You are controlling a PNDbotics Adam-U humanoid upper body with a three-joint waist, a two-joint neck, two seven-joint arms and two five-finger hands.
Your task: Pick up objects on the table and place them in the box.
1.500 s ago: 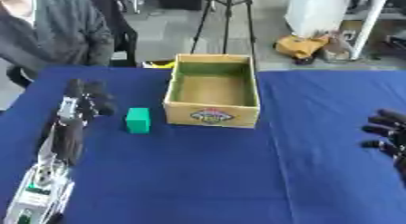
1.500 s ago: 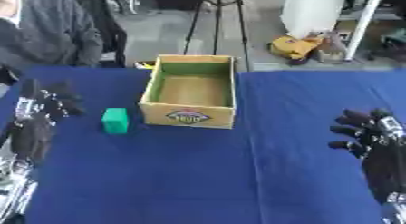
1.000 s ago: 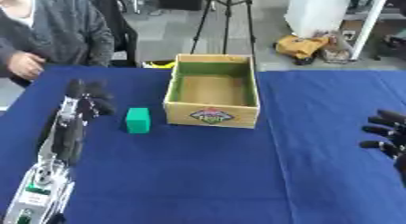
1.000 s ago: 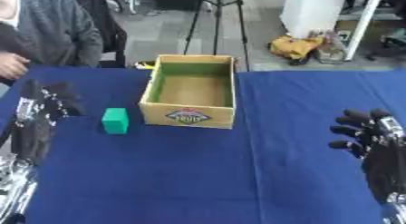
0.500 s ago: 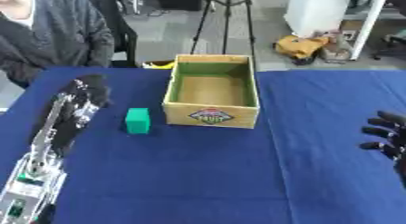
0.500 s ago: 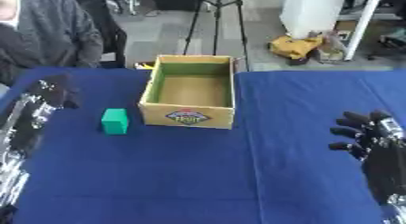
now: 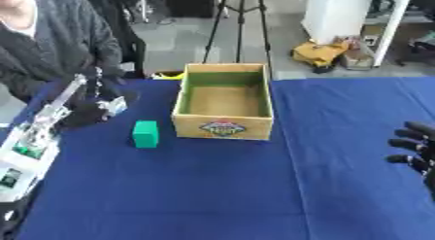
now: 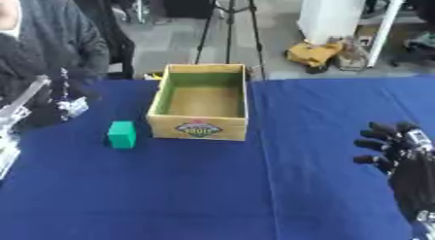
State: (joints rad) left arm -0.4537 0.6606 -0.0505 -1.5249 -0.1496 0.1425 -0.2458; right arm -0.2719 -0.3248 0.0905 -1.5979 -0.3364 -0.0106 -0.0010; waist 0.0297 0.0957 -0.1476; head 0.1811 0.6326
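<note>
A small green block, plain and rectangular, stands on the blue bench just left of the open cardboard box, nearer the far edge. The left robot hand hangs near it, blurred; I cannot tell its fingers' state. The right robot hand rests released at the right edge.

The left arm, at the frame's left edge, is a silver-white frame with green patches and a black left hand. The right hand is black with small silver fittings.
</note>
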